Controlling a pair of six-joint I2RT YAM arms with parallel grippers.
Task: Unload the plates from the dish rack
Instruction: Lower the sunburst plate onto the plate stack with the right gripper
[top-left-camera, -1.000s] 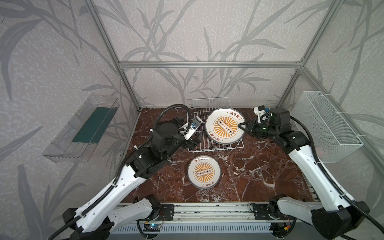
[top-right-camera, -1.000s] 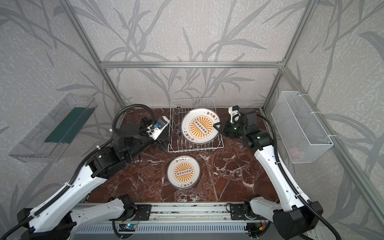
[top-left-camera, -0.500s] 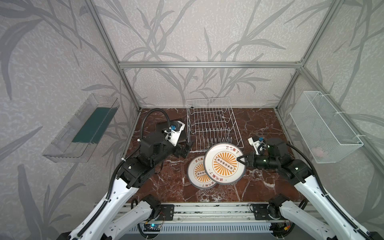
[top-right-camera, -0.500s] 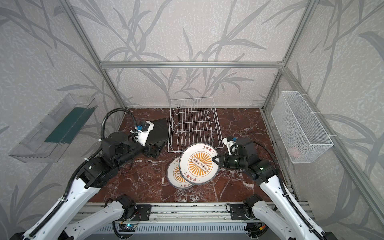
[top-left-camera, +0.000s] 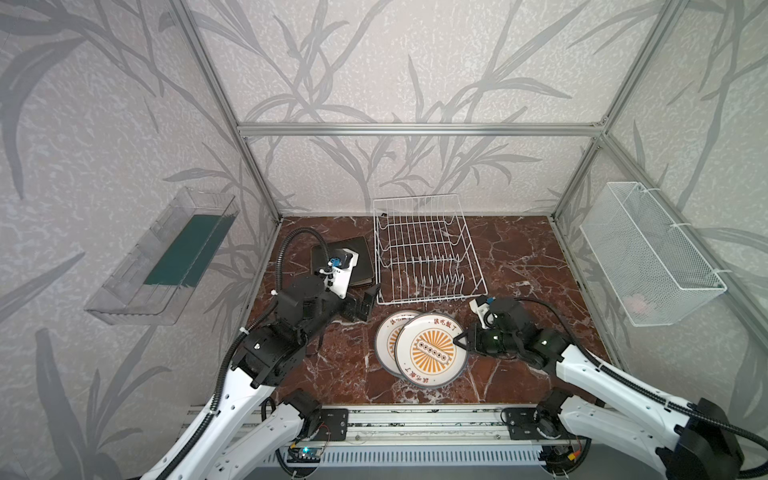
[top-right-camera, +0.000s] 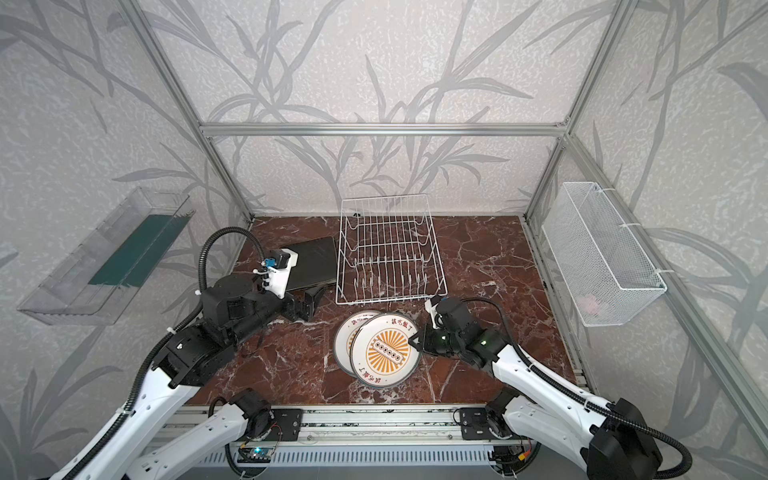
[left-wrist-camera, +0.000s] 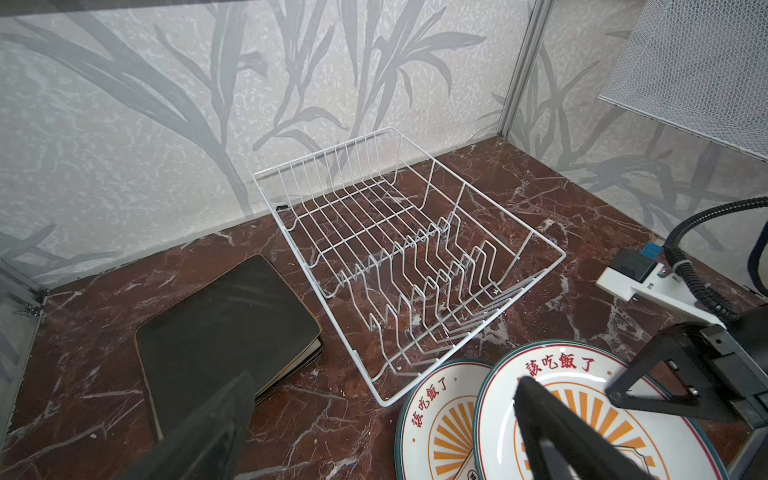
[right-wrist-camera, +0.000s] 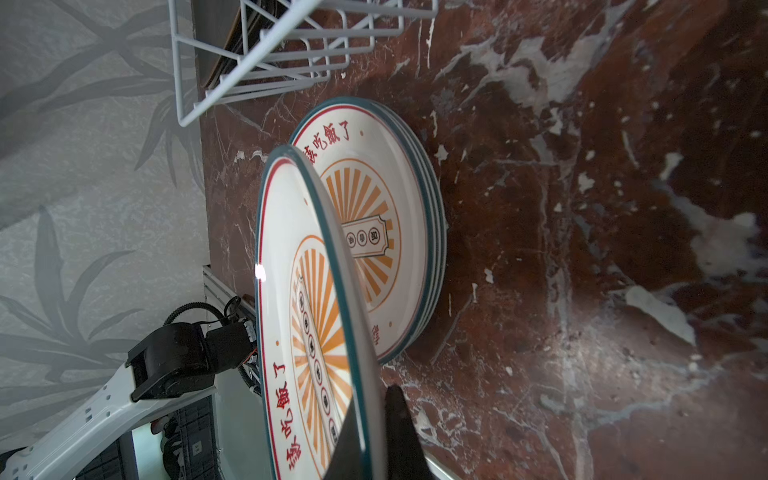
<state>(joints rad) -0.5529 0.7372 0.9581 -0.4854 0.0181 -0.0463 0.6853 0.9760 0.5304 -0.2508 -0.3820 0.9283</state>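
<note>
The right arm (top-left-camera: 582, 370) reaches low across the marble table (top-left-camera: 519, 266) toward its middle. The right gripper (top-left-camera: 462, 341) pinches the right-hand rim of a round white plate (top-left-camera: 430, 353), held slightly tilted above and partly over a stack of round plates (top-left-camera: 387, 332) lying just in front of the empty dish rack (top-left-camera: 419, 249). The left arm (top-left-camera: 266, 353) is folded, elbow raised, its left gripper (top-left-camera: 367, 300) hovering with jaws spread wide, holding nothing, off the rack's front left corner, beside the square black plates (top-left-camera: 359, 253) piled flat left of the rack.

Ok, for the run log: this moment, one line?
dish rack: empty | right gripper: shut on round plate over stack | left gripper: open, empty
</note>
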